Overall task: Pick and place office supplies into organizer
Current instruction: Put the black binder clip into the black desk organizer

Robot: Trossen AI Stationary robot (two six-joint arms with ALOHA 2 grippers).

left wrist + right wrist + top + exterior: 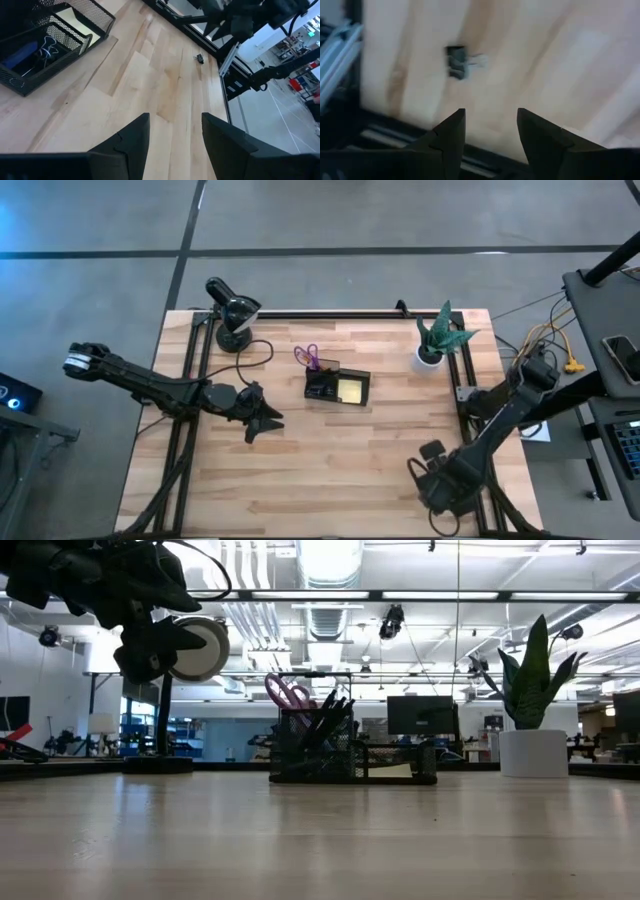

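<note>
The organizer (337,387), a dark mesh box, stands on its base at the table's middle, toward the far edge. Purple-handled scissors (307,355) stick up out of its left end and a yellow sticky pad (351,390) lies in its right part. A small black clip (456,62) lies flat on the wood near the table's right rail, also visible as a small clip (199,58) in the left wrist view. My right gripper (490,112) hangs open above the table close to this clip, pointing down. My left gripper (262,420) waits open left of the organizer (45,40), holding nothing.
A black desk lamp (232,315) stands at the far left and a green potted plant (440,338) at the far right. Black metal rails (465,395) run along the table's sides. Bare wood (340,470) stretches from the organizer to the near edge.
</note>
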